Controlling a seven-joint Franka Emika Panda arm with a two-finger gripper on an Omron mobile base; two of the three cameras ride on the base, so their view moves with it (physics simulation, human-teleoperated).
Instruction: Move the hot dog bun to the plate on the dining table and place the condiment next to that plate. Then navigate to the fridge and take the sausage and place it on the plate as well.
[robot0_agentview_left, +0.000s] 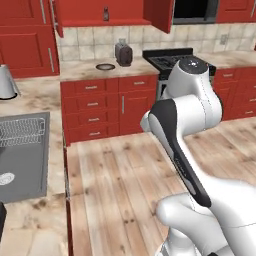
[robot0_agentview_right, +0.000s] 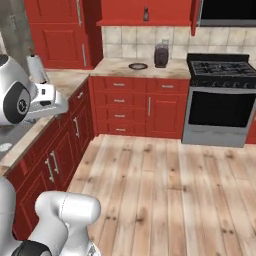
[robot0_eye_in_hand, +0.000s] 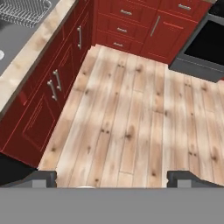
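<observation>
In the hand view my gripper (robot0_eye_in_hand: 116, 178) points down at the wooden floor (robot0_eye_in_hand: 131, 109). Its two dark fingertips (robot0_eye_in_hand: 43, 177) stand far apart, so it is open with nothing between them. My white arm (robot0_agentview_left: 190, 115) is folded high in front of the base, and its hand end (robot0_agentview_right: 47, 97) reaches over the left counter edge. The hot dog bun, the plate, the dining table, the condiment, the fridge and the sausage are out of view.
A marbled counter with red drawers (robot0_agentview_left: 92, 105) runs along the back and the left. It holds a grey sink (robot0_agentview_left: 25, 155), a small dark-rimmed dish (robot0_agentview_right: 138, 66) and a dark appliance (robot0_agentview_right: 161, 55). A stove (robot0_agentview_right: 222, 105) stands at the right. Open floor lies between.
</observation>
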